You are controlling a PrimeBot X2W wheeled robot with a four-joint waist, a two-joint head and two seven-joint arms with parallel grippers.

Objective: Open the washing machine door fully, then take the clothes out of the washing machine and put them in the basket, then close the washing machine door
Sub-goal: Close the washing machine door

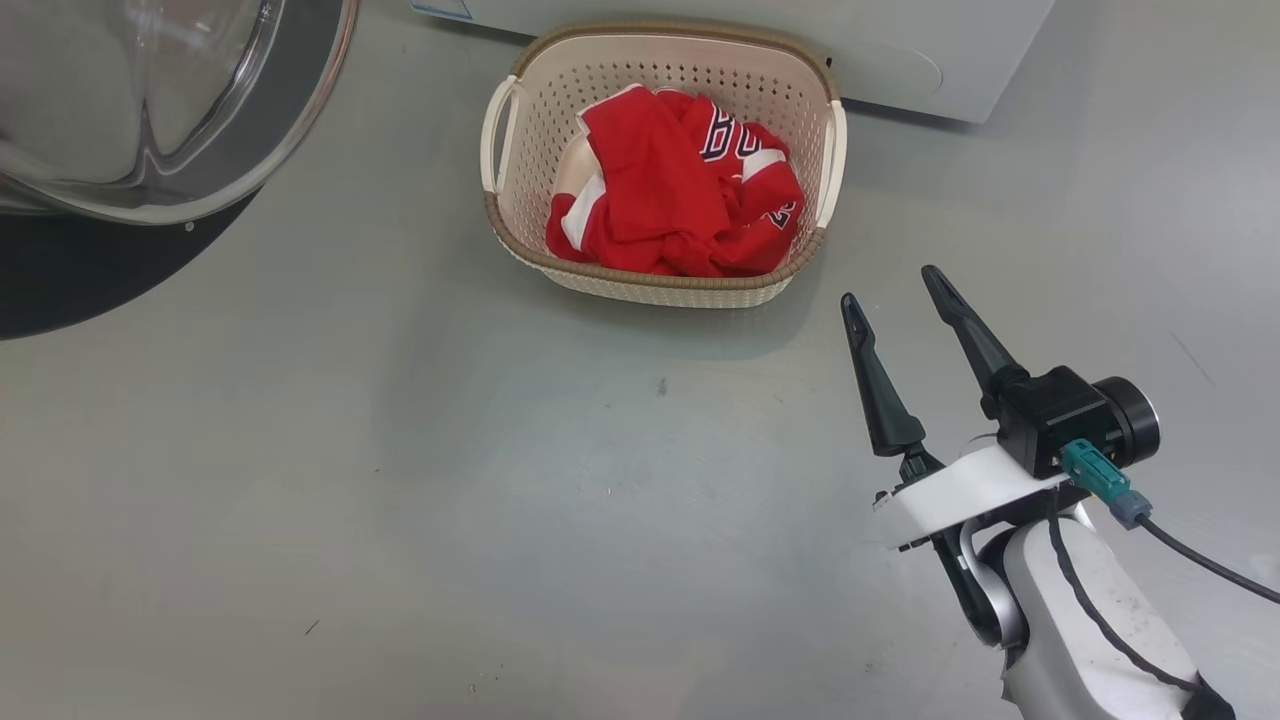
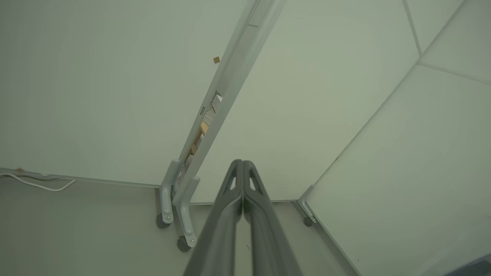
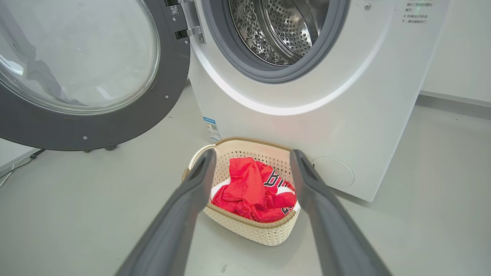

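The red clothes (image 1: pixel 680 190) (image 3: pixel 255 189) lie bunched inside the cream basket (image 1: pixel 520 240) (image 3: pixel 253 232), which stands on the floor in front of the white washing machine (image 1: pixel 900 60) (image 3: pixel 326 122). The washing machine door (image 1: pixel 150 110) (image 3: pixel 96 126) is swung wide open to the left, and the steel drum (image 3: pixel 280 27) is in sight behind the grey seal. My right gripper (image 1: pixel 893 292) (image 3: pixel 251 161) is open and empty, hovering above the floor to the right of the basket. My left gripper (image 2: pixel 242 165) is shut on nothing and points at a pale partition.
Grey floor spreads before the machine. In the left wrist view, white partition panels (image 2: pixel 326 96) stand on castor feet (image 2: pixel 184 243), and a white cable (image 2: pixel 38 184) runs along the floor at the left.
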